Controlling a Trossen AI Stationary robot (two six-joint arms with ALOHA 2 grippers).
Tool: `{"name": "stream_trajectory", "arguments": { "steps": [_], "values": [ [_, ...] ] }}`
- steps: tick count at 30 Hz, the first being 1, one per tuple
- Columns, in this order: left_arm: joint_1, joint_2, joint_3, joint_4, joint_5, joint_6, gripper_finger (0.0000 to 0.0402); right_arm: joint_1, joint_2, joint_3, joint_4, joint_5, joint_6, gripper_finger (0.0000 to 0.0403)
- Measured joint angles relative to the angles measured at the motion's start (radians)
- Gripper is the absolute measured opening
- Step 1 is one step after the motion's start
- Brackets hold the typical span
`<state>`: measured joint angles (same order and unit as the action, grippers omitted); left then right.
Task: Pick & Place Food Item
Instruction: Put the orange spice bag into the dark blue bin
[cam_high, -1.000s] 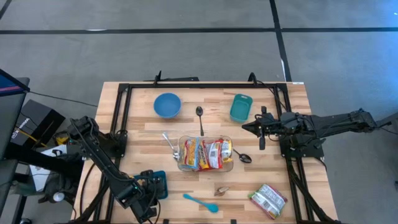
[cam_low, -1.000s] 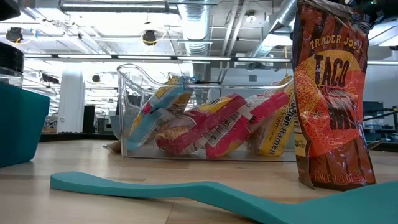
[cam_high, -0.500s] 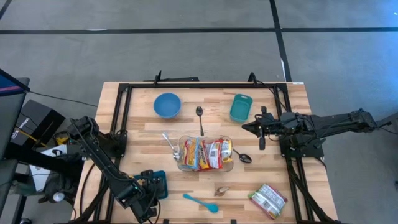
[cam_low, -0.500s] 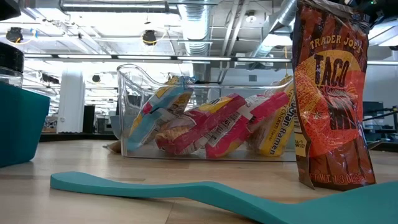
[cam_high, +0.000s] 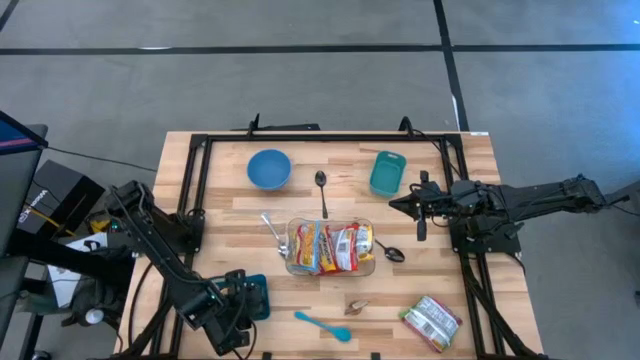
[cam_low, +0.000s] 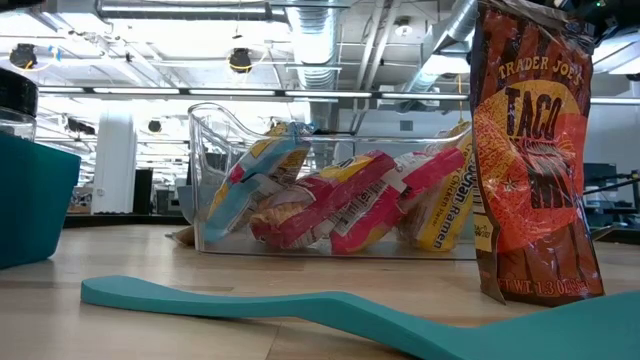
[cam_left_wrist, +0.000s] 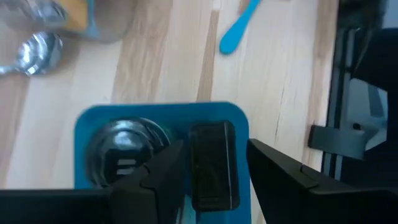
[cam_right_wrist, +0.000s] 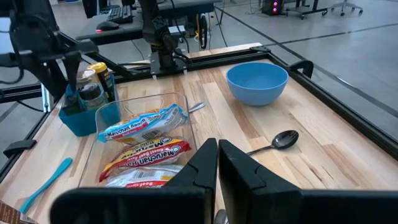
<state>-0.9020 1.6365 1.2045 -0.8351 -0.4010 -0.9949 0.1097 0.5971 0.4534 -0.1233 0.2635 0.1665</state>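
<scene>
- Seen from above, the left end effector (cam_high: 243, 303) hangs over a teal bin (cam_high: 257, 297) at the worktop's (cam_high: 230, 225) near-left edge; the right end effector (cam_high: 397, 204) waits beside a teal container (cam_high: 387, 173).
- At worktop level, a clear tub (cam_low: 330, 180) holds ramen packets (cam_low: 340, 205); a taco seasoning bag (cam_low: 535, 150) stands nearby.
- From the left wrist, the fingers (cam_left_wrist: 161, 177) stand partly apart around a dark object (cam_left_wrist: 211, 163) in the bin, contact unclear.
- From the right wrist, the fingers (cam_right_wrist: 202, 165) are pressed together, empty.

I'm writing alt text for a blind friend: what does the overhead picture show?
A clear bin of ramen packets sits mid-table, with spoons, a blue bowl and teal container around it. The left gripper hangs over a teal tub; the right gripper waits, shut.
</scene>
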Motion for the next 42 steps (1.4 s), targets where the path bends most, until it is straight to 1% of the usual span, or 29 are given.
{"name": "stream_trajectory", "arguments": {
  "steps": [5, 7, 12, 18, 22, 25, 27, 29, 30, 32, 34, 36, 38, 42],
  "values": [
    [0.000, -0.058, 0.000, 0.019, -0.093, 0.068, 0.0166, -0.001, 0.000, 0.000, 0.000, 0.000, 0.000, 0.0010],
    [0.000, -0.085, 0.000, 0.042, -0.151, 0.099, 0.0163, -0.001, 0.000, 0.000, 0.000, 0.000, 0.000, 0.0010],
    [0.026, -0.140, 0.000, 0.163, -0.323, 0.180, 0.0153, -0.001, 0.000, 0.000, 0.000, 0.000, 0.000, 0.0010],
    [0.104, -0.162, 0.000, 0.297, -0.485, 0.424, 0.0143, 0.000, 0.000, 0.000, 0.000, 0.000, 0.000, 0.0010],
    [0.171, -0.162, -0.004, 0.356, -0.524, 0.621, 0.0138, 0.000, 0.000, 0.000, 0.000, 0.000, 0.000, 0.0010],
    [0.230, -0.168, -0.049, 0.463, -0.572, 0.736, 0.0133, 0.000, 0.000, 0.000, 0.000, 0.000, 0.000, 0.0010],
    [0.273, -0.185, -0.093, 0.558, -0.605, 0.786, 0.0130, 0.000, 0.000, 0.000, 0.000, 0.000, 0.000, 0.0010],
    [0.315, -0.217, -0.142, 0.653, -0.596, 0.810, 0.0127, 0.000, 0.000, 0.000, -0.001, 0.000, 0.000, 0.0010],
    [0.335, -0.240, -0.172, 0.680, -0.572, 0.820, 0.0126, 0.000, 0.000, 0.000, -0.001, 0.000, 0.000, 0.0010],
    [0.379, -0.288, -0.233, 0.748, -0.486, 0.835, 0.0123, 0.000, 0.000, 0.000, -0.005, 0.000, 0.000, 0.0010],
    [0.419, -0.357, -0.300, 0.778, -0.392, 0.827, 0.0121, 0.000, 0.000, 0.000, -0.007, 0.000, 0.000, 0.0010],
    [0.459, -0.433, -0.353, 0.794, -0.298, 0.790, 0.0118, 0.000, 0.000, 0.000, -0.007, 0.000, 0.000, 0.0010],
    [0.495, -0.510, -0.404, 0.791, -0.243, 0.736, 0.0116, 0.000, 0.000, 0.000, -0.006, 0.000, 0.000, 0.0010],
    [0.541, -0.644, -0.474, 0.792, -0.227, 0.591, 0.0112, 0.000, 0.000, 0.000, -0.006, 0.000, 0.000, 0.0010]
  ]
}}
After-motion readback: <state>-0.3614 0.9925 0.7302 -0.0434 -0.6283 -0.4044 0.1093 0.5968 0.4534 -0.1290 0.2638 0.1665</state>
